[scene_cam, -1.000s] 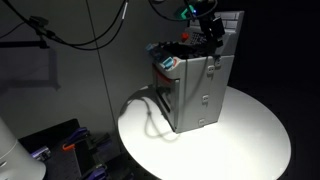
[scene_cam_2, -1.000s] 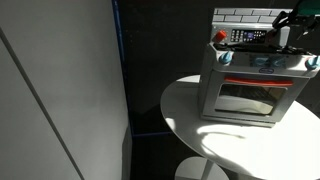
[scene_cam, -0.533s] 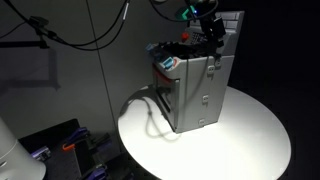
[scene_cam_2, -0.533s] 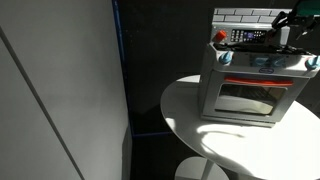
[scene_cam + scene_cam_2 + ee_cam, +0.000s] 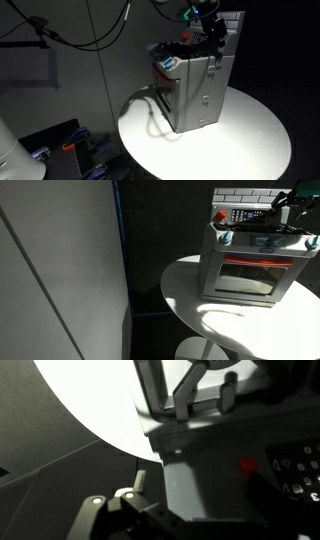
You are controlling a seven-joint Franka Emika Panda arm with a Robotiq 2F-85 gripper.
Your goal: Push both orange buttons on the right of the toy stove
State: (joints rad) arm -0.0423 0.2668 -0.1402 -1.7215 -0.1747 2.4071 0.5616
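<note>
Dark room, round white tabletop (image 5: 250, 140) carrying toy stove (image 5: 198, 95). Hand (image 5: 213, 35) poised over stove's top near brick panel, opening impossible to tell. Orange button (image 5: 247, 463) beside dark cooktop.

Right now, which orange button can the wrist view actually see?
Only one: the small orange button just left of the dark dotted keypad on the toy stove. No second orange button shows in that view.
</note>
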